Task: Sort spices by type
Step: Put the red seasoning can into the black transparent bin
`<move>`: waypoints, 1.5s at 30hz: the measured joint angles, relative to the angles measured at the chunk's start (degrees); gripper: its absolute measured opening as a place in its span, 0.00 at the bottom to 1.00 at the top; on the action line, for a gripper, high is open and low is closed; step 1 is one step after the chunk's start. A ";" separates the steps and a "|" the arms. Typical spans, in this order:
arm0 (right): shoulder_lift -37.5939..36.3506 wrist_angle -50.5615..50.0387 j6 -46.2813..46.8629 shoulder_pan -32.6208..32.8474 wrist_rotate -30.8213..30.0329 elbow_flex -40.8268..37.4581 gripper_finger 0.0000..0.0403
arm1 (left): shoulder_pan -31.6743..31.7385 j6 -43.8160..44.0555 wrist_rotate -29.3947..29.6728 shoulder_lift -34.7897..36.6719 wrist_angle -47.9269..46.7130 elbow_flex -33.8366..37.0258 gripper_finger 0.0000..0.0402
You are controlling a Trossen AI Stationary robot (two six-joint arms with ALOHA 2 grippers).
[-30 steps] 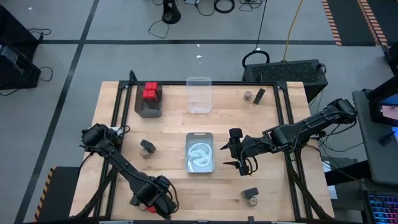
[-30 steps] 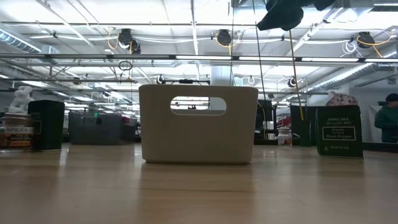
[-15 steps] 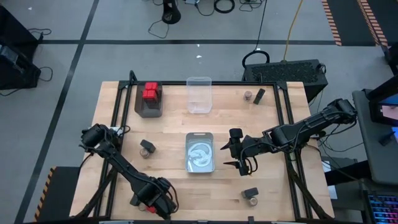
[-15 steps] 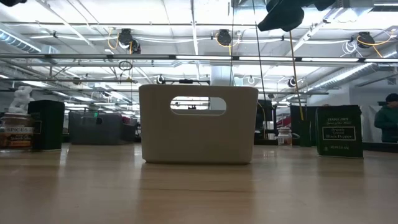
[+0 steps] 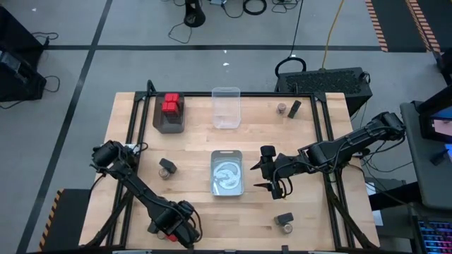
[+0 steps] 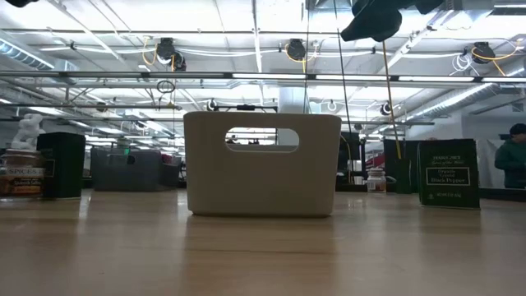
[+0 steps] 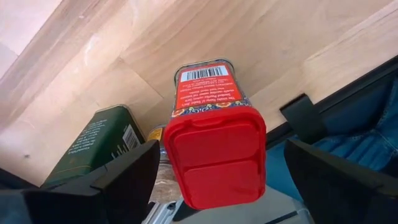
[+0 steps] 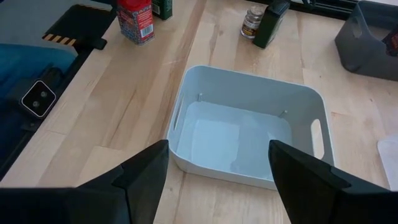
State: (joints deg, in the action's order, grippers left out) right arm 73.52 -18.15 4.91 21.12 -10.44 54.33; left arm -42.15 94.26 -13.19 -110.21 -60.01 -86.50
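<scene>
Tabletop: red spice box [image 7: 214,140] between jaws.

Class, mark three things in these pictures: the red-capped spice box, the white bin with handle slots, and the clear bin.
Red-capped spice box [image 7: 214,158], left wrist view, on its red cap.
White bin [image 8: 255,84], right wrist view, on its far wall.
Clear bin [image 5: 226,118], high view, on its floor.

I can read "SPICES" on the jar [image 6: 22,174] and "Black Pepper" on the dark box [image 6: 449,173] (smaller print stays illegible).
</scene>
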 joint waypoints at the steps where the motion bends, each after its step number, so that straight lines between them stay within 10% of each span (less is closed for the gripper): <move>1: 0.00 0.00 0.00 0.00 0.00 0.00 0.64 | 0.00 0.00 -0.01 0.00 0.00 0.00 0.87; 45: 0.00 -0.04 0.00 -0.01 -0.01 0.00 0.64 | -0.04 1.36 -3.51 -0.09 3.37 3.82 0.72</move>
State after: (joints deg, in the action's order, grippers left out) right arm 73.52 -18.20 4.91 21.11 -10.45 54.33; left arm -42.19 95.61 -16.70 -110.30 -56.64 -82.67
